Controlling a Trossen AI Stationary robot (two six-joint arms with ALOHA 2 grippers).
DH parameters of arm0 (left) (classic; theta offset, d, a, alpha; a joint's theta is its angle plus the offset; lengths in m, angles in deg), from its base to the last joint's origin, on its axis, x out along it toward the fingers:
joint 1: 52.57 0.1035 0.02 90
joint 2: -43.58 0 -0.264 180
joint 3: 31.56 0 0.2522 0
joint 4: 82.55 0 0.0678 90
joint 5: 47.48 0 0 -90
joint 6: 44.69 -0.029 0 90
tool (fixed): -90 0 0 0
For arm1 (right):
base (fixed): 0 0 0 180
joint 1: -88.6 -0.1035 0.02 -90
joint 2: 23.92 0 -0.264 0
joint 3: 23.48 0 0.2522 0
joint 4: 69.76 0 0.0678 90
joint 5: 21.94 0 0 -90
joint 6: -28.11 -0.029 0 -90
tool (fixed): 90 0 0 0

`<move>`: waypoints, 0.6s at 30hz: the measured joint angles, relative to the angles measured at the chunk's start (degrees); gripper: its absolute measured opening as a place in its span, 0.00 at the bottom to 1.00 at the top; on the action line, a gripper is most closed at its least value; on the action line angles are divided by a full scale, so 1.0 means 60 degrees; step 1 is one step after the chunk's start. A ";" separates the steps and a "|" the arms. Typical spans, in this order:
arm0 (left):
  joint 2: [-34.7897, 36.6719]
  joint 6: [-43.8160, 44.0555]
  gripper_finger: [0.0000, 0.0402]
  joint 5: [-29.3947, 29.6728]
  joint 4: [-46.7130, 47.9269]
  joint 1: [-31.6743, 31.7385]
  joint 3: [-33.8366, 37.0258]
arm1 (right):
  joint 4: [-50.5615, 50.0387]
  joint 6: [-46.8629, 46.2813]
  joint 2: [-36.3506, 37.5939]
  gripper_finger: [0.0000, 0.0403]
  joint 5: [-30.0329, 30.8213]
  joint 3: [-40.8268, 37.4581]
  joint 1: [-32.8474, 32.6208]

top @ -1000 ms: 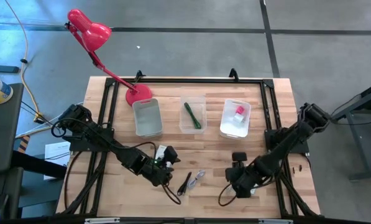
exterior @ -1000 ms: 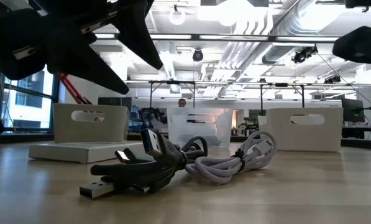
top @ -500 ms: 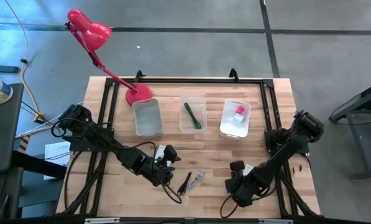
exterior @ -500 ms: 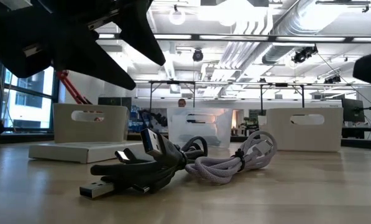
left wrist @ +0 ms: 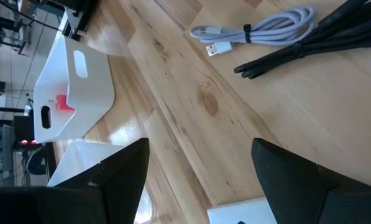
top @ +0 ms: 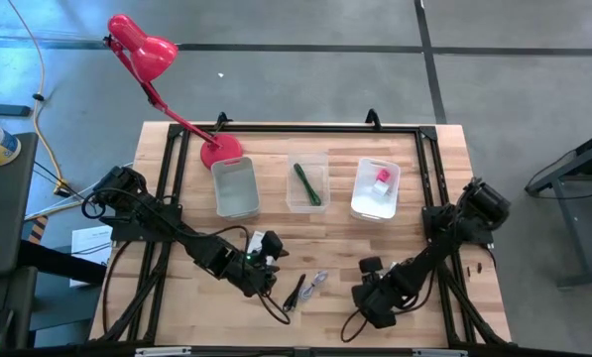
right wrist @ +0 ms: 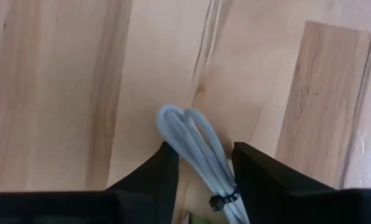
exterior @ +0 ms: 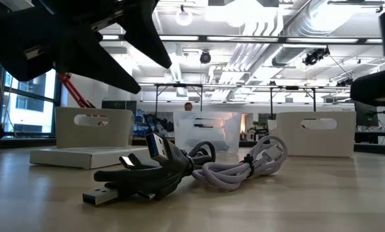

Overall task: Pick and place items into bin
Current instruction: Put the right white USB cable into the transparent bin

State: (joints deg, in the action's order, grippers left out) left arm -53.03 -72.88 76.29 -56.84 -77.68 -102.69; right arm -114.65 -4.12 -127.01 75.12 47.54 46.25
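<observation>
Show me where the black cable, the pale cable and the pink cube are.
black cable (exterior: 137, 180): low view, middle of its bundle.
pale cable (left wrist: 266, 29): left wrist view, coiled middle.
pink cube (top: 383, 176): high view, its top.

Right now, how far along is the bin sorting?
Done: green stick lies in the middle bin, pink cube in the right bin. In hand: right gripper, open, lines up on the pale cable. Remaining: that cable, the black cable and the white card beside the open left gripper.

High view: straight down over whole table (top: 325, 238). Low view: tabletop level, close behind the white cable (exterior: 244, 169), facing the bins. Left wrist view: oblique, near that cable. Right wrist view: directly over it, very close. All share it.
</observation>
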 joint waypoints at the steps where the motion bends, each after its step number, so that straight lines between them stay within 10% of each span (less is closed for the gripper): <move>1: 0.0000 -0.0004 0.67 -0.0002 0.0009 0.0000 0.0000 | 0.0032 0.0049 0.0000 0.32 -0.0031 0.0000 0.0062; 10: 0.0000 -0.0080 0.67 -0.0003 0.0039 0.0000 0.0000 | 0.0109 0.1092 0.0002 0.04 0.0335 0.0190 0.0554; 18: 0.0000 -0.0029 0.67 -0.0004 0.0277 0.0000 0.0000 | -0.0200 0.2126 0.0001 0.09 0.1743 0.0586 0.1393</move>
State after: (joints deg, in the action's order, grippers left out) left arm -53.03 -73.05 76.27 -55.18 -77.68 -102.69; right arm -115.85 8.64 -127.01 85.58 51.05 54.61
